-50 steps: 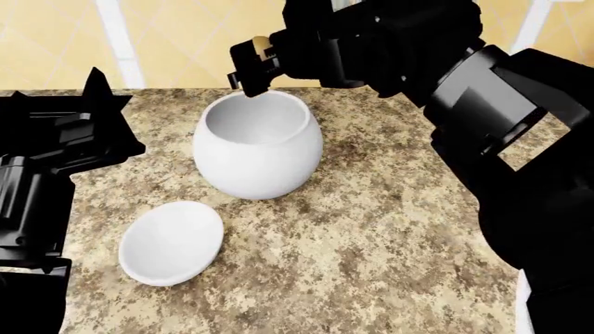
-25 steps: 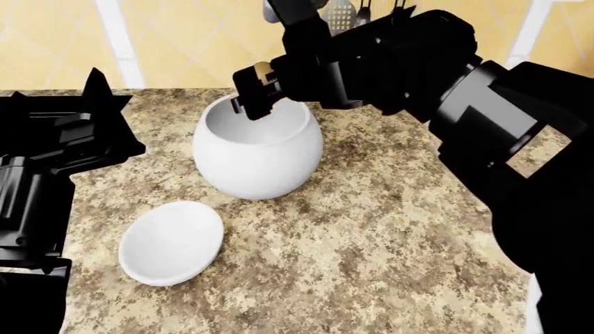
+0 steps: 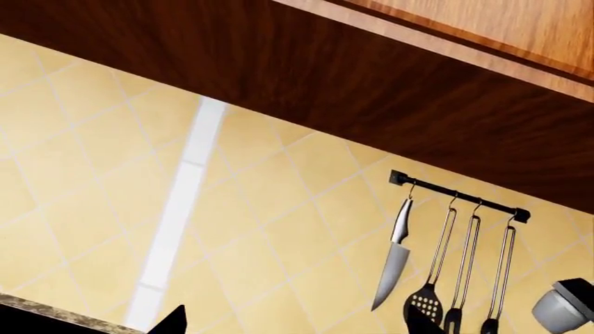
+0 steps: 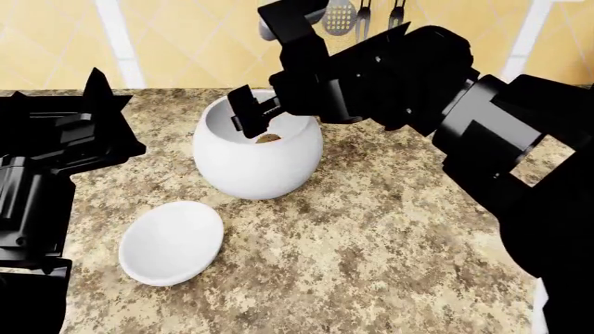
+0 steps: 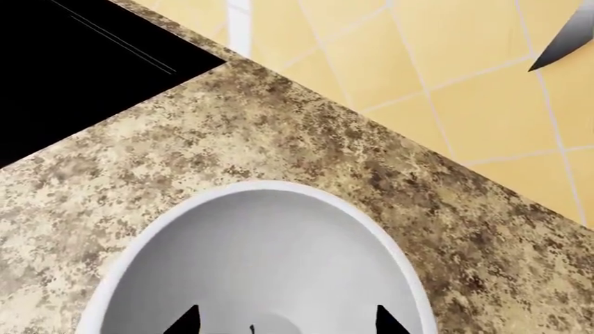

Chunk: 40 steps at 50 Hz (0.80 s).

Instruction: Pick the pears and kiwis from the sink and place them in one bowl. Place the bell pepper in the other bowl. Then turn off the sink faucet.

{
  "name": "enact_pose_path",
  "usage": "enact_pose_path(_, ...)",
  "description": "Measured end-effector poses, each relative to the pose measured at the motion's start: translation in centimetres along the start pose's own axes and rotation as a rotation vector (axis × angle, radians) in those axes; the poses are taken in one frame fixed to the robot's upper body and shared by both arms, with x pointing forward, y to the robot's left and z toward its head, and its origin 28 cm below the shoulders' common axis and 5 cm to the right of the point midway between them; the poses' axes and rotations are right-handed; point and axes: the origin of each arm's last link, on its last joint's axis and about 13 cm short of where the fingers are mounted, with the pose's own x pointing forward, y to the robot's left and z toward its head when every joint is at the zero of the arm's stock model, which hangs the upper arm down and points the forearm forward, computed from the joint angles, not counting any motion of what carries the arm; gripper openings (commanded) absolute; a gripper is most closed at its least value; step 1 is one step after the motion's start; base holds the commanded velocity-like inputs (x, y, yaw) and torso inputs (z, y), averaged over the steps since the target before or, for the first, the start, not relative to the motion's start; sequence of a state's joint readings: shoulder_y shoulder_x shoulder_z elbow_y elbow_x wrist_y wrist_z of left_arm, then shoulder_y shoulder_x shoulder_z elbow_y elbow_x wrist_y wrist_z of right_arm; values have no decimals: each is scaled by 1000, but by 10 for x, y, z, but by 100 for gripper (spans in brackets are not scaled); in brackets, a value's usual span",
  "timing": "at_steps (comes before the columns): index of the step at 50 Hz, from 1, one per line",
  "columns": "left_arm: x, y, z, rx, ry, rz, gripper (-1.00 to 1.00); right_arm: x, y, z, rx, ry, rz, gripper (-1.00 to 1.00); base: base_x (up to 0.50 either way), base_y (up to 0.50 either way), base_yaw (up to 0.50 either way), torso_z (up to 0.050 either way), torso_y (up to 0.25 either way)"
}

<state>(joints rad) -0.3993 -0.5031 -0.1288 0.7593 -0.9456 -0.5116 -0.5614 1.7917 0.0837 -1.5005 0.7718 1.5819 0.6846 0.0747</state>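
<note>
Brown matte kiwi [image 4: 268, 138] lies inside the tall round white bowl [image 4: 257, 149] near the speckled bench's [image 4: 371, 229] back edge; the right gripper [image 4: 252, 115] hovers above it, jaws spread and empty. Left jaws: cannot tell.

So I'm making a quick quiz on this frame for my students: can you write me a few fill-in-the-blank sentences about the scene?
1. The right gripper hovers over the mouth of the ____ of the two white bowls.
2. A small brown fruit, likely a kiwi, lies ____ the tall bowl.
3. The shallow bowl holds ____.
4. A knife hangs from a rail on the ____ tiled wall.

Missing words: taller; inside; nothing; yellow
</note>
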Motion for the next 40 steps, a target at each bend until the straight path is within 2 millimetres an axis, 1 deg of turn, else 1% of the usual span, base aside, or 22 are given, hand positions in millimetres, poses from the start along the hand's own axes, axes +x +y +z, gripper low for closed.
enact_pose_path(11,0,0,0,0,1,-1,100,-2,0,2,-10,-16,-1,100,0,0,0,0,0)
enact_pose_path(18,0,0,0,0,1,-1,100,-11,-1,8,-10,-84,-20,100,0,0,0,0,0)
enact_pose_path(26,0,0,0,0,1,-2,100,-28,-3,16,-7,-180,-59,100,0,0,0,0,0)
enact_pose_path(31,-1,0,0,1,1,-2,100,-44,-2,16,-26,-242,-95,100,0,0,0,0,0)
enact_pose_path(35,-1,-1,-1,5,1,-1,100,-58,0,10,-48,-300,-137,100,0,0,0,0,0)
enact_pose_path(40,-1,-1,-2,15,-6,5,100,-77,5,-6,-66,-395,-187,100,0,0,0,0,0)
